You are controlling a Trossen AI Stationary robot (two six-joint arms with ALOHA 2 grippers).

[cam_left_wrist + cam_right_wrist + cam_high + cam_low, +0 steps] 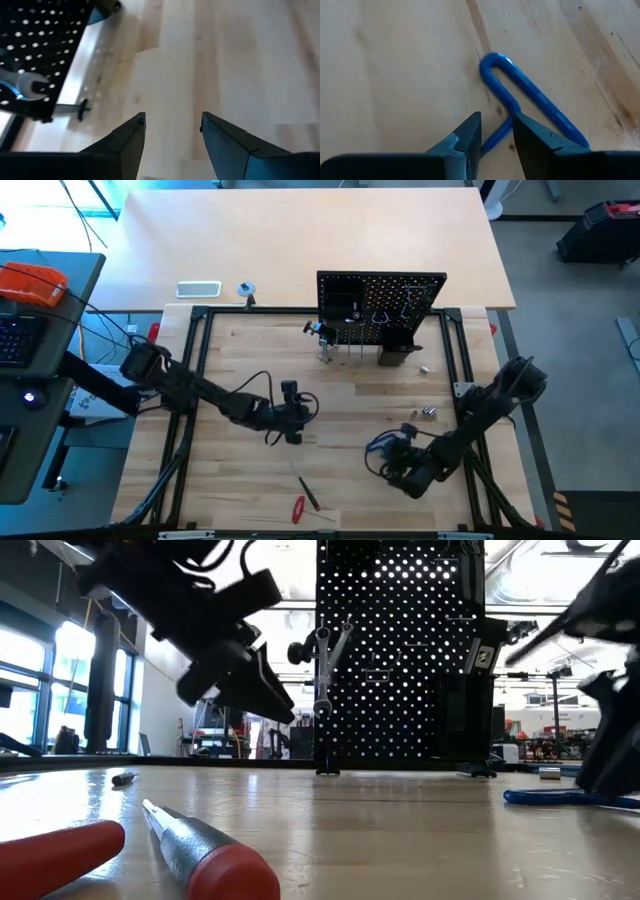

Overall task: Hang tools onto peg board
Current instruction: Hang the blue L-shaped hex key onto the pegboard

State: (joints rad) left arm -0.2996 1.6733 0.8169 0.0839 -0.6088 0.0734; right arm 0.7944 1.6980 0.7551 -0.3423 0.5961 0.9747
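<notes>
While low against the bench (350, 390), straddles one leg of the blue-handled hex key (540, 102) with the right gripper (496, 120), fingers parted on either side and not pinching it, the key lying flat directly beneath. Holds the left gripper (172, 122) open and empty above bare wood, well apart from the right one, with the peg board (380, 295) upright beyond both. Leaves the red-handled screwdrivers (298, 506) lying nearer than the left gripper.
</notes>
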